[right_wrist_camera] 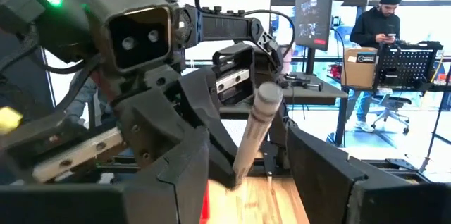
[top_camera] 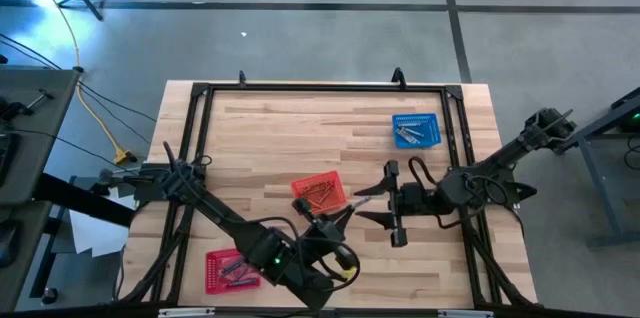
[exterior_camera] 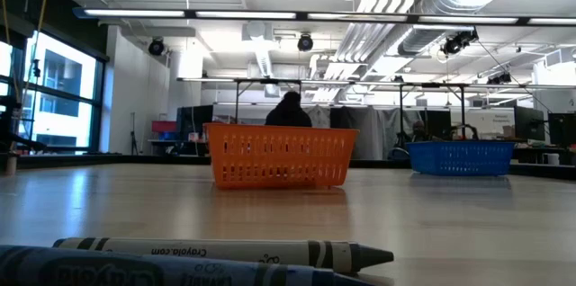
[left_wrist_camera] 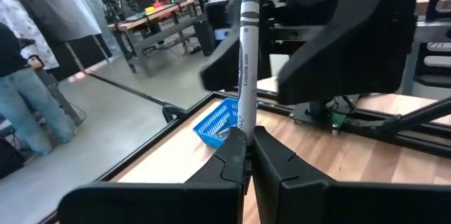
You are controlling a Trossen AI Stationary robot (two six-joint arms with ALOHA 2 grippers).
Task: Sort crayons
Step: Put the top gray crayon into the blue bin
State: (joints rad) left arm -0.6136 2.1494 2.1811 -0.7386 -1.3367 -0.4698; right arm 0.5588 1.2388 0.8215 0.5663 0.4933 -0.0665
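My left gripper (left_wrist_camera: 248, 139) is shut on a grey crayon (left_wrist_camera: 246, 62) above the middle of the table, just right of a red basket (top_camera: 318, 193). My right gripper (top_camera: 368, 206) faces it from the right, open. Its two fingers stand on either side of the crayon (right_wrist_camera: 254, 132) without touching it. Two more crayons, a grey one (exterior_camera: 225, 252) and a blue one (exterior_camera: 135, 272), lie flat on the table close to the low camera. My left gripper pinches one end of the grey crayon (left_wrist_camera: 244, 127) between its two fingertips. The fingers come about level from the table's left side. The rest of the crayon juts out past the fingertips toward my right gripper, lifted clear of the table.
A blue basket (top_camera: 415, 130) holding crayons stands at the far right. A second red basket (top_camera: 232, 270) with crayons sits at the near left under my left arm. A black frame (top_camera: 320, 86) edges the table. People show in the room beyond.
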